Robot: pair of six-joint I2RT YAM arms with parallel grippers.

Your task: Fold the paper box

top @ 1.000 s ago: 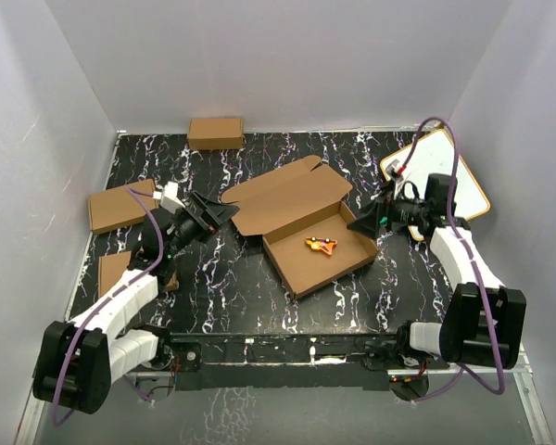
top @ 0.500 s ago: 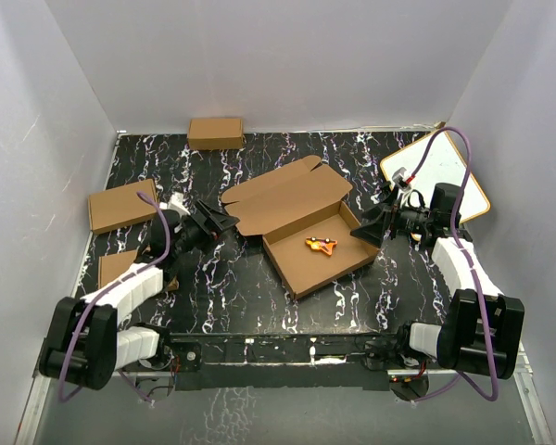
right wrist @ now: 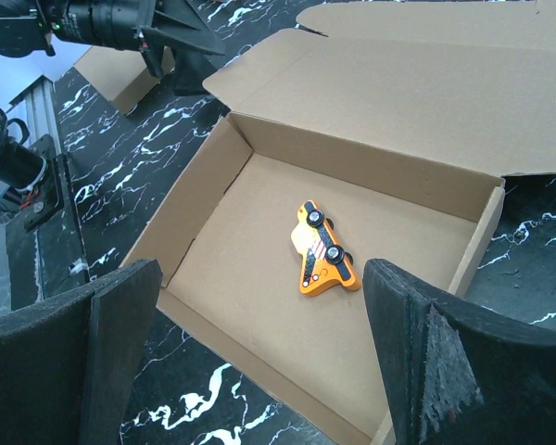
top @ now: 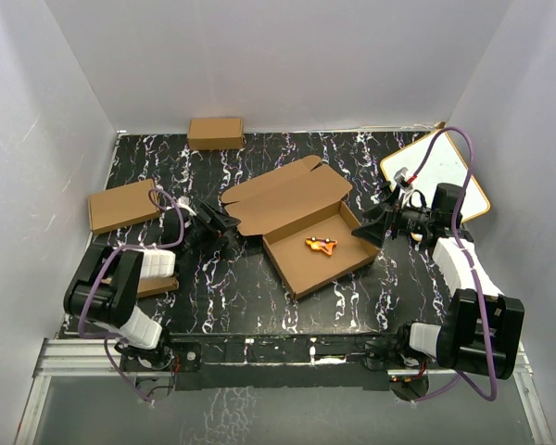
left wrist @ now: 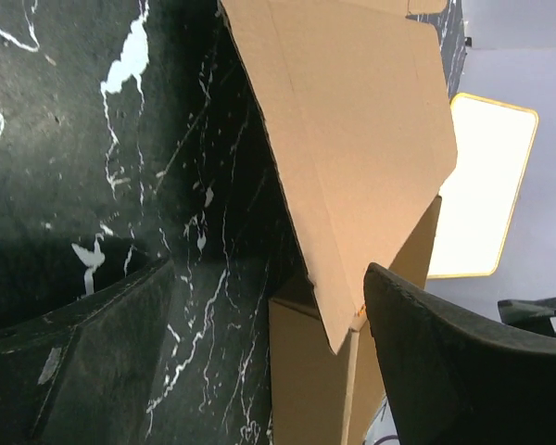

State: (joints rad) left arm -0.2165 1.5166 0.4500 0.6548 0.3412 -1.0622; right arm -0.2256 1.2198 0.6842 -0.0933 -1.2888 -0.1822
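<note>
The paper box (top: 301,264) sits mid-table as a shallow brown tray, its lid (top: 287,195) lying open toward the back. An orange toy (top: 322,245) lies inside the tray. My left gripper (top: 224,222) is low at the lid's left corner, open. In the left wrist view that lid corner (left wrist: 352,158) points down between my fingers (left wrist: 473,371) without being clamped, and the tray wall (left wrist: 310,371) stands behind it. My right gripper (top: 371,230) hovers open at the tray's right side. It looks down on the tray floor (right wrist: 241,250) and the toy (right wrist: 322,260).
Small ready-made cardboard boxes stand at the back (top: 215,133) and at the left (top: 120,206). Another flat brown piece (top: 153,278) lies under my left arm. A white board with a tan rim (top: 435,171) leans at the back right. Grey walls close in the table.
My left arm has folded back toward the left edge, its gripper staying by the lid corner with the jaws slightly narrower. The right gripper barely moved.
</note>
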